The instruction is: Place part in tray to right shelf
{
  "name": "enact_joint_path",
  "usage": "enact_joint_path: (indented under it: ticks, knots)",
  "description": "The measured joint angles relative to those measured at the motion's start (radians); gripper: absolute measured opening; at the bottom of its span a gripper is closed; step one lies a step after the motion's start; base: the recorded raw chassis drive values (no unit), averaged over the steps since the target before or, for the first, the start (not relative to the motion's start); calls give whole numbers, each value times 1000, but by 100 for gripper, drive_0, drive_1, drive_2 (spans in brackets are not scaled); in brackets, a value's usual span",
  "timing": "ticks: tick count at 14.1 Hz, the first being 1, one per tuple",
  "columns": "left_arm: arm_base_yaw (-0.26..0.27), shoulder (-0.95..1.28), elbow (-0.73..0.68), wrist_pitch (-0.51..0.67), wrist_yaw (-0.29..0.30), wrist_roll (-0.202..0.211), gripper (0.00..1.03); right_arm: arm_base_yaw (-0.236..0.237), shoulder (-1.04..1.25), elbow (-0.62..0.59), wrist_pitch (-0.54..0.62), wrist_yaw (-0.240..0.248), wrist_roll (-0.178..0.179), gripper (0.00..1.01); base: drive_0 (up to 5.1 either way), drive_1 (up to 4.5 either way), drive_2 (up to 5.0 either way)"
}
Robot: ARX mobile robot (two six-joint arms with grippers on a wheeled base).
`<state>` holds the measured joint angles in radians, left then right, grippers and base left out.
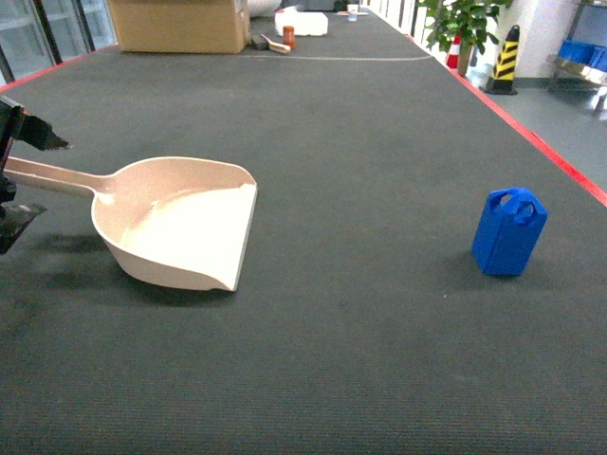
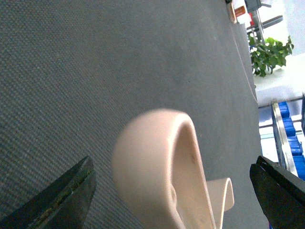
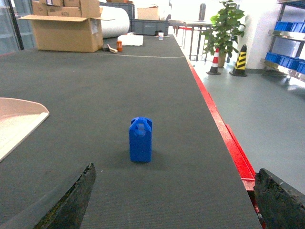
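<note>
A: Part [image 3: 140, 140]?
B: Upright on the dark mat [image 1: 360, 360], dead ahead of the right claw [image 3: 174, 200], apart from it, untouched.
A: Claw state?
B: Right fingers spread wide, nothing between. Left claw [image 2: 176, 195] spread too, straddling the beige scoop [image 1: 180, 227] handle.

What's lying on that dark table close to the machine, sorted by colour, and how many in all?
Blue: 1, the part
Beige: 1, the dustpan
Total: 2
</note>
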<state>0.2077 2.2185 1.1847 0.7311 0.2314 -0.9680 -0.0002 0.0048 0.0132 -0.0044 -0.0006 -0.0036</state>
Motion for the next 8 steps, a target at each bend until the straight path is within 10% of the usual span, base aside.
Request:
enact_joint_path:
  ticks: [5,8]
  knots:
    - [10,141,139,88,108,-18,36,0,0,0,0,0,0,98,0,0,0]
    - [-39,-3,-59,337,124,-135,13,0,0,0,0,0,0,98,0,0,0]
